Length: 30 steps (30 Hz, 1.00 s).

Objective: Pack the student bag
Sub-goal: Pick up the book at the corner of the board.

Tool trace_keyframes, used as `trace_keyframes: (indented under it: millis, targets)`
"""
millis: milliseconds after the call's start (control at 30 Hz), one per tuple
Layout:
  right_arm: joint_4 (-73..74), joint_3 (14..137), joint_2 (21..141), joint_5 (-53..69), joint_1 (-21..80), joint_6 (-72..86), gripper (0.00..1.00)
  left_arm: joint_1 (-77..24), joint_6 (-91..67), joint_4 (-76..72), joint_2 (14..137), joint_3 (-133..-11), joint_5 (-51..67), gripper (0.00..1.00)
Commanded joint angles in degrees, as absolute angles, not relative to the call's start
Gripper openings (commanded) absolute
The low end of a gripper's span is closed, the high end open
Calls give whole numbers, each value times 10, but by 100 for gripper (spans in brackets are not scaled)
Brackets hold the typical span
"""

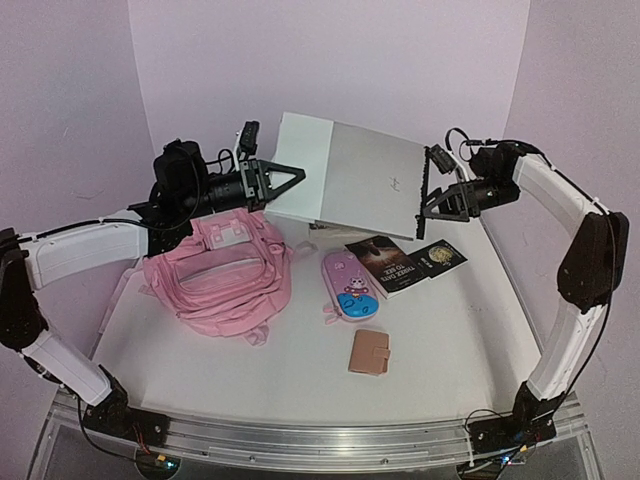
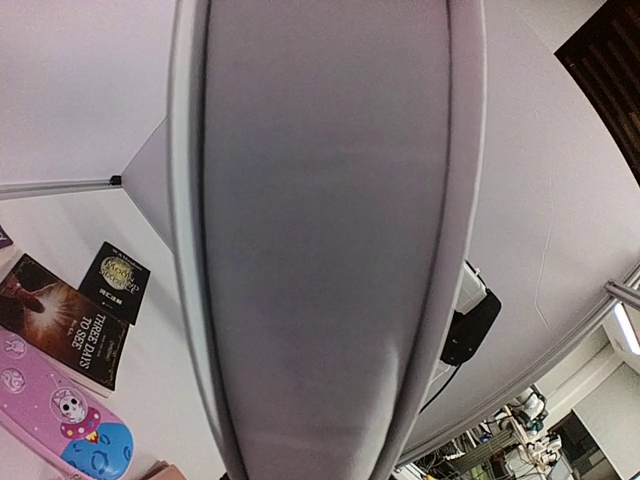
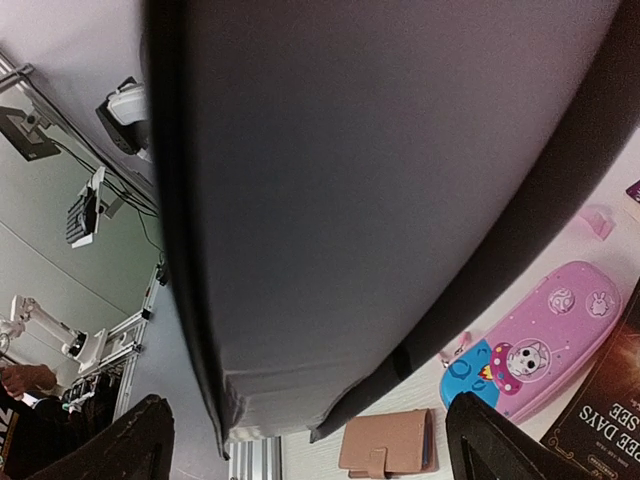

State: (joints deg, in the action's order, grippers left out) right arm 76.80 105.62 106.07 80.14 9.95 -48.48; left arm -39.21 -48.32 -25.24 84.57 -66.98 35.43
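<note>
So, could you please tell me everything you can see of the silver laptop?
The silver laptop is a thin, closed slab that looks like metal, with a small logo on its lid and a dark edge along its right side. It appears raised off the table at the far side and is tilted. The left gripper pinches its left edge. The right gripper stands open around its right edge.

The laptop (image 2: 320, 250) fills both wrist views as a grey blur (its ends run off frame); the book (image 3: 612, 425) is cut by the right view's edge.
</note>
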Motion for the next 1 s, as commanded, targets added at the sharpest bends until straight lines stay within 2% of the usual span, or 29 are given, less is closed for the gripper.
trace_keyframes:
  millis: [0, 200, 467, 633, 800, 967]
  targets:
    - [950, 1075, 1070, 845, 114, -485, 88, -397, -509, -333, 864, -685, 416, 7]
    - [949, 1075, 1065, 898, 116, -472, 70, -396, -508, -356, 862, -671, 409, 7]
    - [952, 1083, 1076, 911, 116, -459, 59, -393, -524, -384, 853, -645, 394, 7]
    - [953, 1097, 1082, 912, 113, -453, 76, -391, -531, -409, 846, -630, 386, 6]
    - [953, 1143, 1118, 910, 90, -406, 78, -388, -512, -393, 817, -610, 345, 5]
    - [954, 1165, 1175, 897, 72, -346, 79, -388, -477, -311, 787, -606, 273, 5]
